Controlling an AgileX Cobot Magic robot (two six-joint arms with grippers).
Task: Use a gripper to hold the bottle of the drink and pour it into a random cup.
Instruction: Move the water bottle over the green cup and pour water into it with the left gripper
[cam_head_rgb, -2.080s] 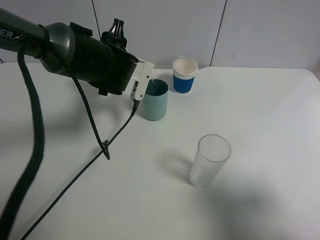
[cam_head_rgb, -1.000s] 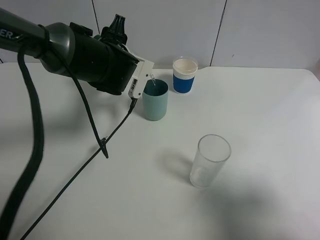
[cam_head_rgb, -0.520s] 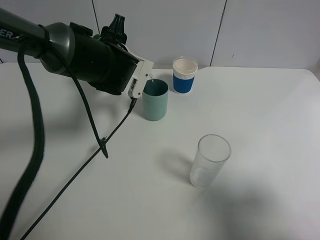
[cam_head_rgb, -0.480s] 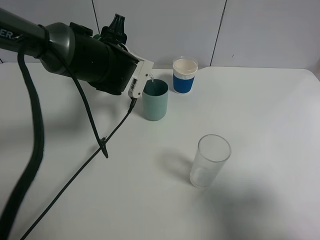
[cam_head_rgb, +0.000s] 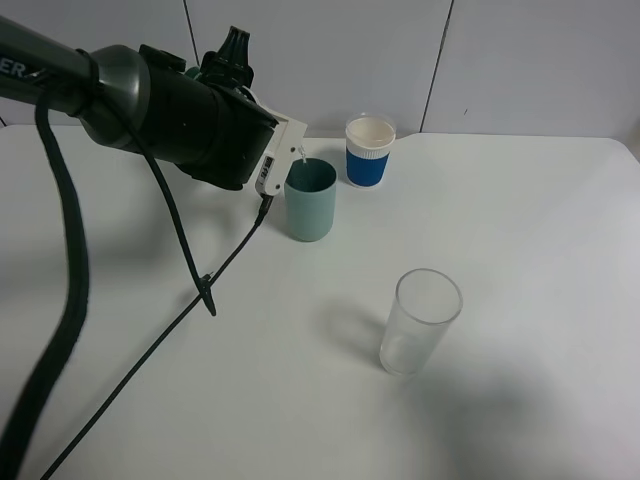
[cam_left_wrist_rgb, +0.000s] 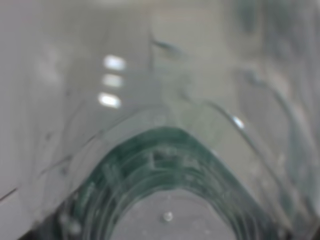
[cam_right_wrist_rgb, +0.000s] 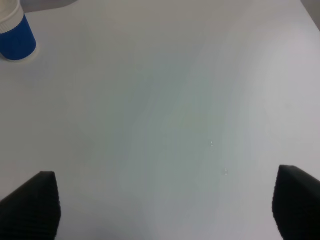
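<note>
My left gripper (cam_head_rgb: 288, 152), black jaws on a bulky black body, hovers just left of the teal cup (cam_head_rgb: 311, 200). It is shut on the bottle of the drink, tipped on its side. Only the bottle's clear mouth (cam_head_rgb: 303, 156) shows past the white camera housing, right over the cup's near rim. The left wrist view is filled by the blurred clear bottle (cam_left_wrist_rgb: 165, 90) and its dark green label (cam_left_wrist_rgb: 165, 150). I cannot make out a stream of liquid. My right gripper (cam_right_wrist_rgb: 162, 202) is open over bare white table, its black fingertips (cam_right_wrist_rgb: 30, 205) far apart.
A white-and-blue cup (cam_head_rgb: 369, 150) stands just behind and right of the teal cup, also seen as the white-and-blue cup (cam_right_wrist_rgb: 15, 35) in the right wrist view. A clear glass tumbler (cam_head_rgb: 420, 320) stands nearer the front. A black cable (cam_head_rgb: 205, 290) trails from the left arm across the table.
Since two seconds ago the left gripper has barely moved, keeping the bottle's mouth over the cup's rim. Over the last second it has stayed almost still.
</note>
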